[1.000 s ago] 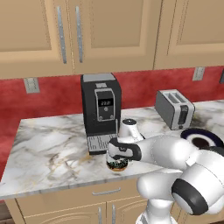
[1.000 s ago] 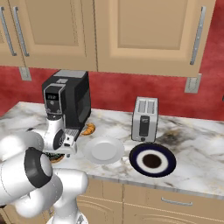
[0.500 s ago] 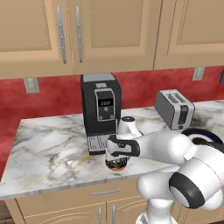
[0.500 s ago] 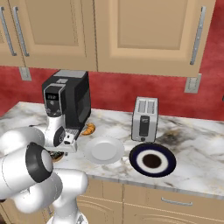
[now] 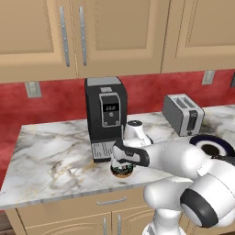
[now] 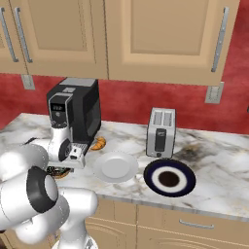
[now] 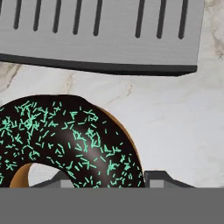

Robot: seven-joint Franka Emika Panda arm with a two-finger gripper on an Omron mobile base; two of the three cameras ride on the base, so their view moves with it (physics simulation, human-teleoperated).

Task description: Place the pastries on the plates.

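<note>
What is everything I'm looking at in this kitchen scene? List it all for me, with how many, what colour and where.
donut: one, dark chocolate icing with green sprinkles, held in the gripper in front of the coffee machine
croissant: one, golden brown, on the counter beside the coffee machine
white plate: one, glossy white, mid-counter
navy plate: one, dark navy with a white ring, right of the white plate
coffee machine: one, black and grey, against the red wall
toaster: one, silver, behind the plates
counter: one, marbled white
cabinets: several, tan wood, above and below the counter
wall sockets: several, grey, on the red wall
gripper: one, shut on the donut
</note>
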